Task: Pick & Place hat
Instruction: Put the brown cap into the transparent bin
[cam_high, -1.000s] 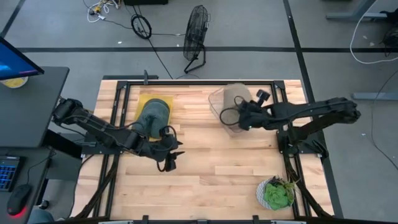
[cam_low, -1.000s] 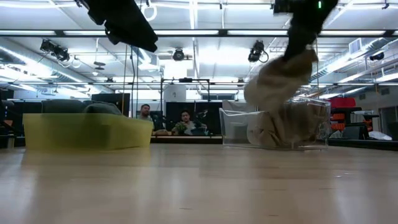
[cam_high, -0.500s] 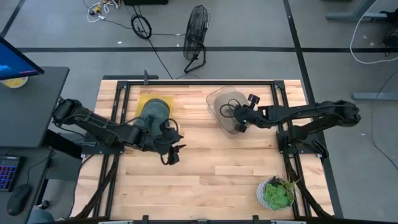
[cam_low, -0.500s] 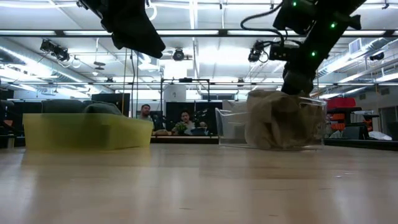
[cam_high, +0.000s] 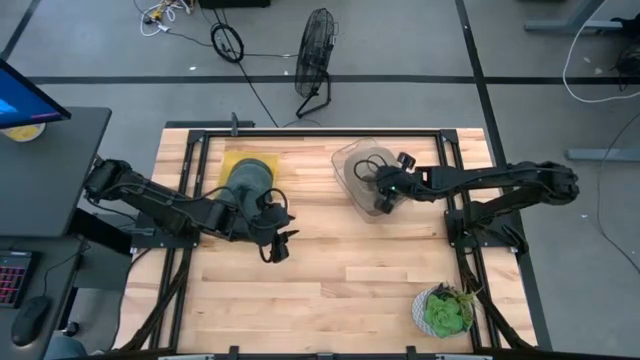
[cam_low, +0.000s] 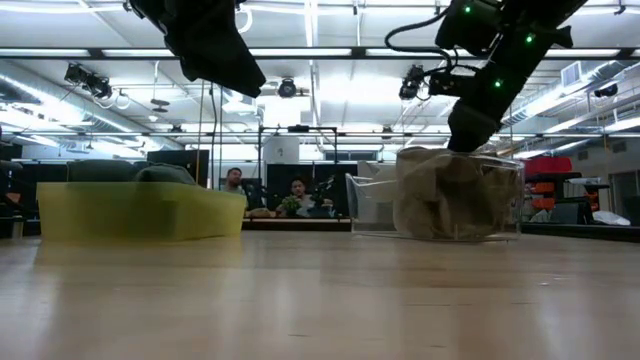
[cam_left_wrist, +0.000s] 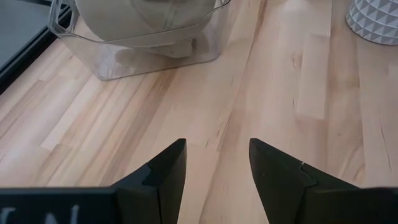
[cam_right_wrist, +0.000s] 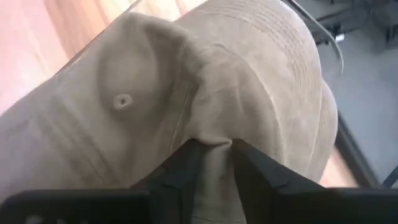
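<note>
A tan hat lies bunched inside a clear plastic bin at the table's far middle; it also shows in the low view. My right gripper reaches into the bin from the right and is part open, letting go of the hat. A grey-green hat rests on a yellow bin at the far left. My left gripper hovers open and empty over bare table, near that yellow bin and to its right. My right gripper no longer pinches the raised fold of the tan hat's crown between its two fingers. It comes from above, slanting in from the table's right. The hat rests in the clear bin below the fingers, slack and crumpled.
A potted plant in a white pot stands at the near right corner. Bare wooden table spreads across the middle and near side. People sit far behind the table.
My right gripper has gone down and a little toward the table's left with the tan hat. The hat hung lifted above the clear bin a second ago and now sits down inside it, crumpled.
</note>
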